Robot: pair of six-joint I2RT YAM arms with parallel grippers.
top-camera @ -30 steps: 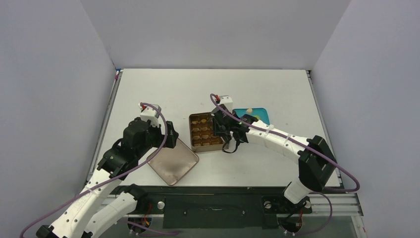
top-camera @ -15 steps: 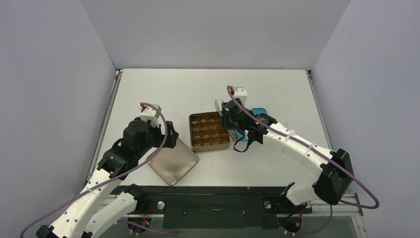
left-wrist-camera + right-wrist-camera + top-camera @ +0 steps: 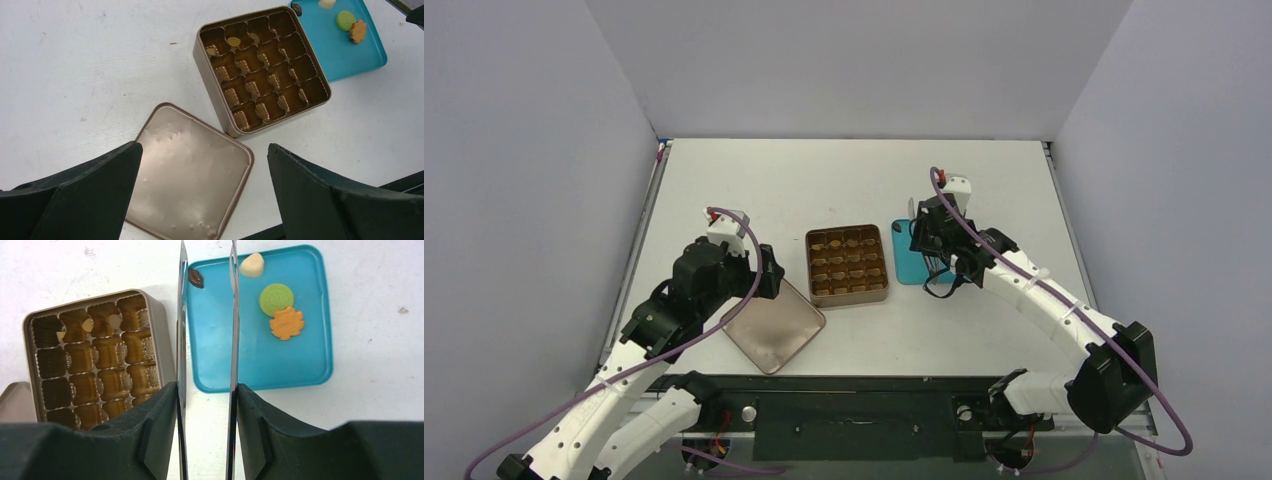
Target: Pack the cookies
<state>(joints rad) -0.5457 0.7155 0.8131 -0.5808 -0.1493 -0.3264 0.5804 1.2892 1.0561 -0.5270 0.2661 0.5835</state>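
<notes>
Packing looks to be in its early stage on the white table [image 3: 824, 180]. The left arm hangs above the loose lid [image 3: 190, 170], with the left gripper [image 3: 204, 150] spread wide and nothing between its jaws. Just beside the lid stands the gold tin [image 3: 215, 90], divided into small compartments. Most of these are bare, and a few pale pieces [image 3: 233, 41] sit in its far row.

Right of the tin, almost against it, lies the blue tray [image 3: 280, 360]. The right gripper [image 3: 206, 390] hovers over the tray's left edge, clamped on long metal tweezers [image 3: 233, 340] whose blades stand apart and carry nothing.

Four cookies lie on the tray. The green round [image 3: 276, 299] and the orange flower-shaped cookie [image 3: 287, 323] touch near the middle. The cream piece [image 3: 251, 265] is at the far rim and the dark piece [image 3: 196, 278] is in the far left corner.

The step in hand appears to be fetching the next cookie. That calls for bringing the tweezer tips down astride one piece, probably the dark one beside the left blade. The blades then need to close gently enough not to crush or flick it.

The tweezer tips run off the top of the wrist view. The left blade crosses the edge of the dark piece. From overhead the right arm covers much of the tray, and only the dark cookie can be made out there. It is hard to tell how many compartments are truly filled against the tin's glinting liners.
</notes>
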